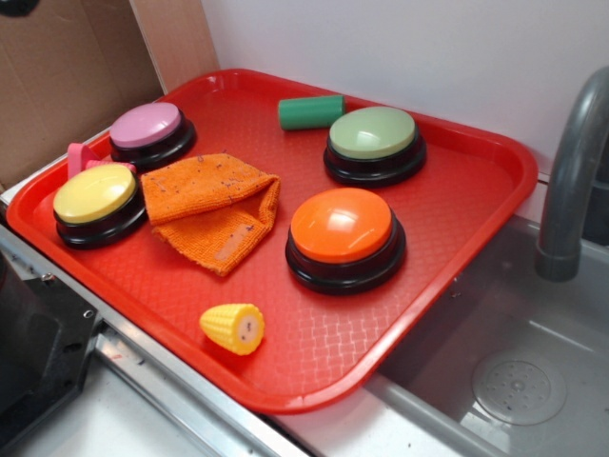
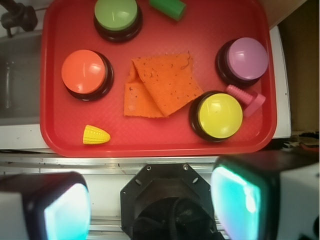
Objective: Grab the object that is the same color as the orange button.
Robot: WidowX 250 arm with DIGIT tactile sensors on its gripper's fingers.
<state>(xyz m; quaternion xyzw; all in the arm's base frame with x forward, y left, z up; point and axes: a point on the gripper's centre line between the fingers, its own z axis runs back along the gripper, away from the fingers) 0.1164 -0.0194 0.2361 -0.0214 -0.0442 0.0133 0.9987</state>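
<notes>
1. Nearest the wrist camera, the gripper (image 2: 150, 210) fills the bottom of the frame; its two fingers (image 2: 55, 210) stand wide apart with nothing between them, held back from the tray over the metal edge.
2. One red tray (image 1: 495, 167) holds everything: four buttons, one cloth, one toy corn, one green cylinder and one pink piece.
3. Four dome buttons sit on black bases: the orange button (image 1: 343, 228), a green button (image 1: 373, 135), a pink button (image 1: 147, 127) and a yellow button (image 1: 95, 195).
4. One orange cloth (image 1: 214, 205) lies flat near the tray's middle, between the orange button and the yellow button, its edge touching or just beside the yellow one. It is folded over itself, dark specks showing; in the exterior view its long axis runs from the upper left down to a point aimed at the tray's near rim.
5. One toy corn (image 1: 234, 328) lies near the front rim, well apart from the cloth.
6. One green cylinder (image 1: 310, 111) lies on its side beside the green button.
7. One pink piece (image 1: 81, 159) sits between the pink and yellow buttons.
8. Right of the tray is a grey sink (image 1: 533, 381) with a grey faucet (image 1: 571, 171).
</notes>
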